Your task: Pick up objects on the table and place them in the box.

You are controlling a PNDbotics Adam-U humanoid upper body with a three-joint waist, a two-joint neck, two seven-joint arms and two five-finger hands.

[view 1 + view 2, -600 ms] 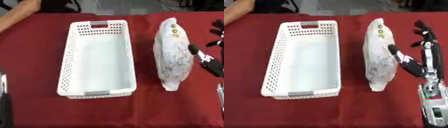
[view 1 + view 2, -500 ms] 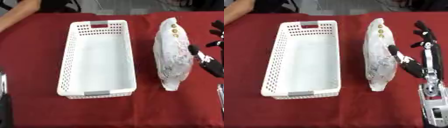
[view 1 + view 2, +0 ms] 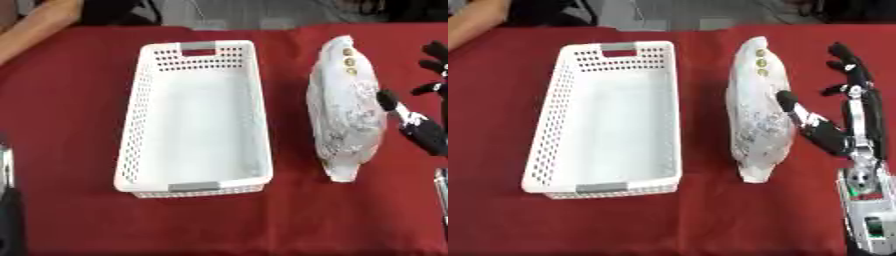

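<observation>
We see a white plastic basket [image 3: 197,117] lying flat on the red cloth, long and rectangular, its long axis running away from us. Its side walls are perforated with rows of small holes, and a grey handle grip sits at each of its 2 short ends. Nothing lies inside it; its smooth white floor is bare. To its right, apart from it, lies a white plastic bag [image 3: 759,107], sealed and puffed up, lengthwise parallel to the basket. It carries a faint grey print across its middle and 3 small yellowish round marks near its far end. Its near end tapers to a crimped flap.
</observation>
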